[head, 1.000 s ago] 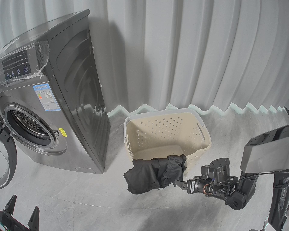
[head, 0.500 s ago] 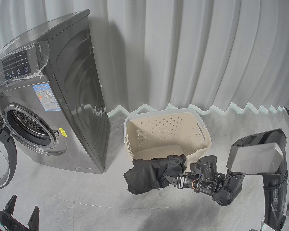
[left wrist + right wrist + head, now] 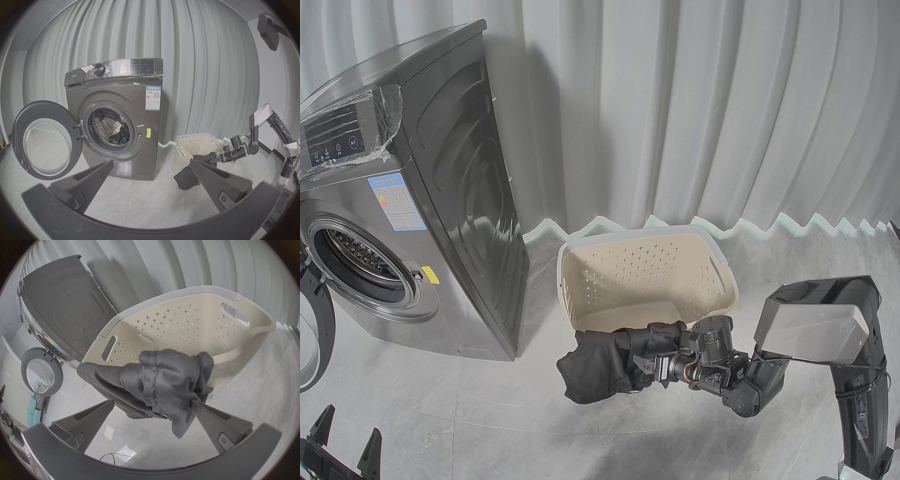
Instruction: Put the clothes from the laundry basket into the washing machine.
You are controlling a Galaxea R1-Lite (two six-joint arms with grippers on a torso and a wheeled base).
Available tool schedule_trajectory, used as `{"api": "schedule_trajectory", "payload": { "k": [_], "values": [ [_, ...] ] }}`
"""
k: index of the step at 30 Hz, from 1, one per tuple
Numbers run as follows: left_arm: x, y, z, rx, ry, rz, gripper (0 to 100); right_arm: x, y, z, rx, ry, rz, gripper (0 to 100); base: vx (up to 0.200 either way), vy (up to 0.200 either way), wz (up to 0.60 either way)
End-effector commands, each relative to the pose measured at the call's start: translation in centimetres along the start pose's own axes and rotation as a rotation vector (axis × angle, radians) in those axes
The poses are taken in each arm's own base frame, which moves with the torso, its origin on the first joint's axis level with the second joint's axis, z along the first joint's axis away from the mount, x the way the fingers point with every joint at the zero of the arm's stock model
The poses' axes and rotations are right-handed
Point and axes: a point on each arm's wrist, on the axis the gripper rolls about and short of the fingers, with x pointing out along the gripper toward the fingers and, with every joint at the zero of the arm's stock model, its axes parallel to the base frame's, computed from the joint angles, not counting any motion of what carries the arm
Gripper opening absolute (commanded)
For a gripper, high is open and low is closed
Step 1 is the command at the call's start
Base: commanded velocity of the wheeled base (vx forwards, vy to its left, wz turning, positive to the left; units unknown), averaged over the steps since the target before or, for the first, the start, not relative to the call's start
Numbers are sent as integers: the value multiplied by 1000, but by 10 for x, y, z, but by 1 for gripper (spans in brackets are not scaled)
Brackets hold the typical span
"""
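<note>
Left claw nearest, hanging low, fingers apart, empty. Right claw is spreading its fingers either side of the dark garment. Garment is draping over the near rim of the laundry basket, long axis running along it, bulk hanging outside toward the washing machine, whose door is standing open. Curtain hanging behind.

The right gripper is spread wide, one finger on either side of a dark garment that hangs over the rim of the cream laundry basket. To the left of the basket is the washing machine, its round door swung open.
</note>
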Motion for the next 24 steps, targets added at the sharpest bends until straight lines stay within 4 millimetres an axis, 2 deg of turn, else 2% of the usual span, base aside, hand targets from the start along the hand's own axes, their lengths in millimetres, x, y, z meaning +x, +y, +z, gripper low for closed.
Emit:
{"api": "schedule_trajectory", "payload": {
  "k": [1, 2, 3, 15, 20, 21, 24],
  "values": [
    [0, 0, -4, -1, -2, 0, 100, 9, -2, -3, 1, -3, -2, 100, 0, 0, 0],
    [0, 0, -4, -1, -2, 0, 100, 10, -1, -3, 1, -6, -1, 100, 0, 0, 0],
    [0, 0, -4, -1, -2, 0, 100, 10, -2, -2, 2, -9, -1, 0, 0, 0, 0],
    [0, 0, -4, -2, -2, 0, 100, 8, 3, 0, 9, -36, 19, 0, 0, 0, 0],
    [0, 0, -4, -1, -2, 0, 100, -11, 13, 3, 3, -56, 51, 0, 0, 0, 0],
    [0, 0, -4, -1, -2, 0, 100, -24, 17, 10, 2, -74, 64, 0, 0, 0, 0],
    [0, 0, -4, -2, -2, 0, 100, -43, 22, 19, 1, -106, 84, 0, 0, 0, 0]
  ]
}}
